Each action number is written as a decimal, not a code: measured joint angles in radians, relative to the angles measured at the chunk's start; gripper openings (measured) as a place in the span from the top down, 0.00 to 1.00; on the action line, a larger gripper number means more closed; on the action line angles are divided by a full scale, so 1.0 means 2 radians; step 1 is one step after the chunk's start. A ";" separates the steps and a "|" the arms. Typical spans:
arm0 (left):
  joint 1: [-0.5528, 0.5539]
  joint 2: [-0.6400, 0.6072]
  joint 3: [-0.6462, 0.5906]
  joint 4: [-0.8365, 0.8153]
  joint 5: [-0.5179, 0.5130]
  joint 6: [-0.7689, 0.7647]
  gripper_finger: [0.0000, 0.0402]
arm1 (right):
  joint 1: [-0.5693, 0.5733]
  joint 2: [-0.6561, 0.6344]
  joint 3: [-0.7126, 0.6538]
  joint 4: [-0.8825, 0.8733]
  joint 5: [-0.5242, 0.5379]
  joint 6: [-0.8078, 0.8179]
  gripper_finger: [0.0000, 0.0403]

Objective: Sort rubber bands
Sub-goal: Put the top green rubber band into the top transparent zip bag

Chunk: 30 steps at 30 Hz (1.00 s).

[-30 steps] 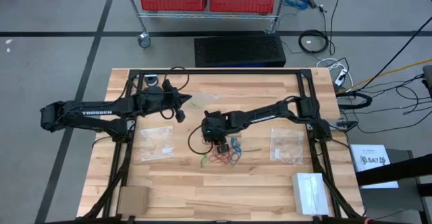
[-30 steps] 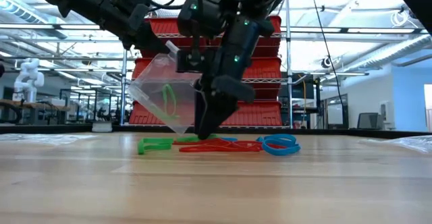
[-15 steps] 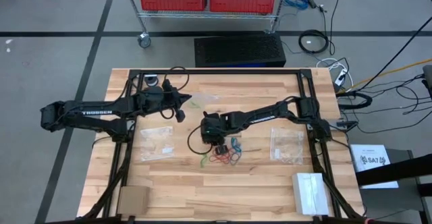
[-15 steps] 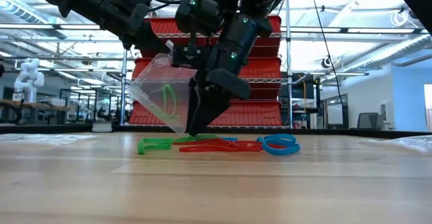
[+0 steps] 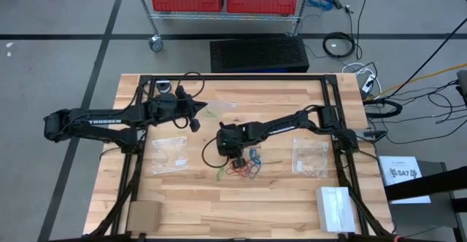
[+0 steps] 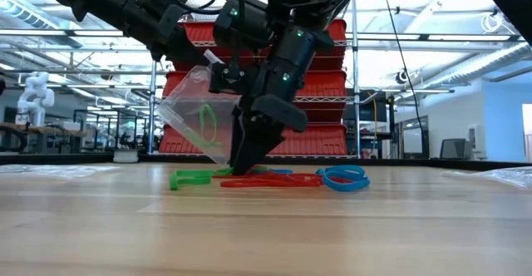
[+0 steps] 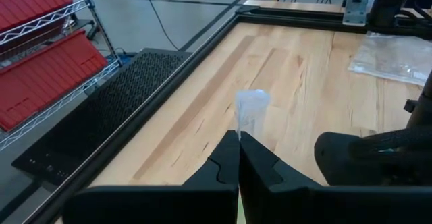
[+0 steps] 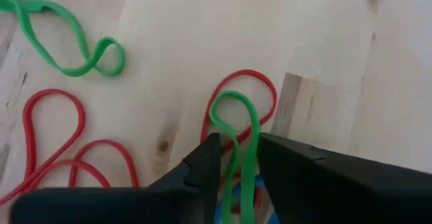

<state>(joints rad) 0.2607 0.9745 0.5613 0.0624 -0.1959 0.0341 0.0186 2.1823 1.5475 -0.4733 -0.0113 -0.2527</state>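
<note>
A pile of red, blue and green rubber bands (image 5: pixel 244 165) lies mid-table; it also shows in the low view (image 6: pixel 274 176). My right gripper (image 8: pixel 239 150) points steeply down into the pile, its tips at the table (image 6: pixel 239 168). Its fingers stand narrowly apart on either side of a green band (image 8: pixel 233 109), which lies over a red one. My left gripper (image 7: pixel 238 140) is shut on a clear bag (image 6: pixel 195 114) with a green band inside, held above the table's back half, a little left of the middle. My left gripper pinches the clear bag's upper edge (image 7: pixel 251 113) between its two fingers, which reach out nearly level from the table's left. The bag hangs tilted below them, clear of the table. My right gripper's fingers flank the green band; whether they touch it I cannot tell.
Two more clear bags lie flat on the table, one to the left (image 5: pixel 169 154) and one to the right (image 5: pixel 310 157). A brown box (image 5: pixel 144 214) and a white box (image 5: pixel 336 207) sit near the front corners. Black frame rails (image 5: pixel 241 78) border the work area.
My right gripper's tips have crept a little toward the table's left within the band pile and stayed down at the table. The bands lie as before. The left arm and its bag have kept still.
</note>
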 joint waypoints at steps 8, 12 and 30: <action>0.000 0.000 0.000 -0.001 0.000 0.000 1.00 | 0.004 -0.029 -0.001 -0.006 0.014 0.001 0.99; 0.000 0.000 0.000 -0.001 0.000 0.000 1.00 | 0.015 -0.049 -0.001 -0.011 0.029 0.003 0.98; -0.016 0.000 0.000 0.004 0.031 0.002 1.00 | 0.028 -0.172 -0.001 0.110 0.212 -0.054 1.00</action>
<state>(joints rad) 0.2279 0.9745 0.5613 0.0702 -0.1333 0.0379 0.0743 1.8383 1.5448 -0.2542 0.4127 -0.3601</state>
